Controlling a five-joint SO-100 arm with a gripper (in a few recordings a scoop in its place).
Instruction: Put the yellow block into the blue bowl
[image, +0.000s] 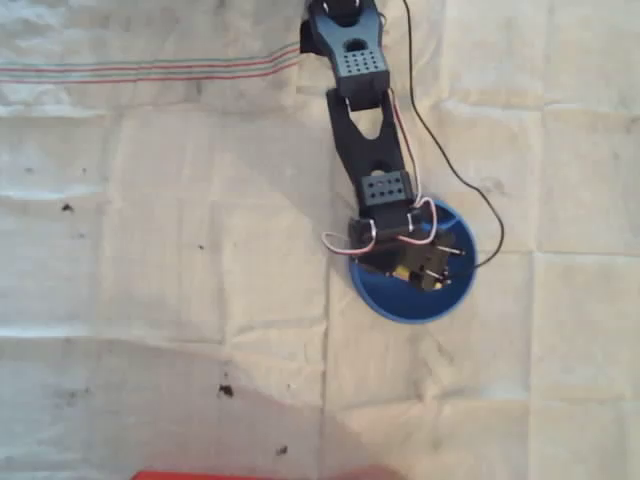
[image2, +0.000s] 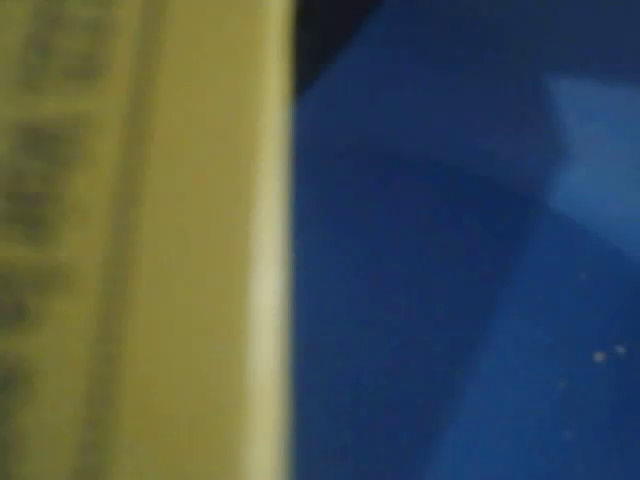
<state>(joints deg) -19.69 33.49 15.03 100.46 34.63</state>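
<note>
Over one blue bowl (image: 400, 303), the gripper (image: 425, 272) (jaw state unclear) overlaps one yellow block (image: 401, 272).

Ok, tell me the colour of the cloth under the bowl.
Off-white, with thin red and green wires lying on it near the top left; the cloth shows best in the overhead view, under the blue bowl.

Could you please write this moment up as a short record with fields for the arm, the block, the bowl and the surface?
arm: black, reaching from the top edge of the overhead view down over the bowl
end effector: above the bowl's interior; open or shut cannot be told
yellow block: close to the wrist camera, blurred, with blue bowl floor beside it; a yellow patch shows under the end effector in the overhead view
blue bowl: round, right of centre in the overhead view
surface: pale creased cloth with dark specks
</note>
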